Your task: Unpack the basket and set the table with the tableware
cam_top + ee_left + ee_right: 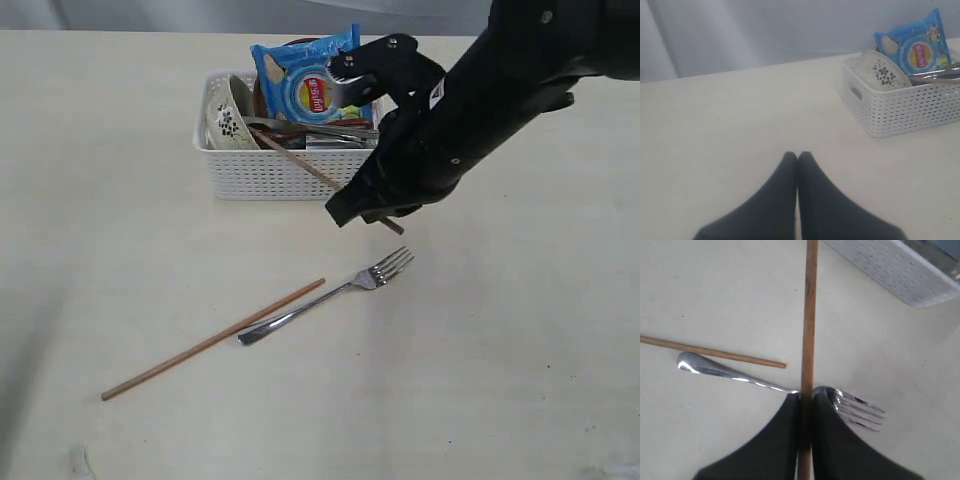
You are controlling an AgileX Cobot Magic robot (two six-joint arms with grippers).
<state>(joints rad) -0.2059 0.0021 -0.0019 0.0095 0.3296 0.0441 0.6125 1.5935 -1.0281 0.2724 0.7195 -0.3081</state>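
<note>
I had the right gripper [806, 396] pinched on a chopstick [810, 315] beside the basket [262, 175]. The left gripper [797, 156] was closed and empty over the cream table [120, 180], with a grey backdrop [740, 30] beyond the basket.

1 blue chips bag [292, 82], glossy, crimped top, yellow circle with a red logo on the front, stands upright against the far edge of the basket [262, 175]. It sits from mid-edge toward the far right corner, top poking well above the rim, right part hidden. Past the far edge of the surface [120, 200] there's a plain grey backdrop [740, 35] with soft vertical folds.
</note>
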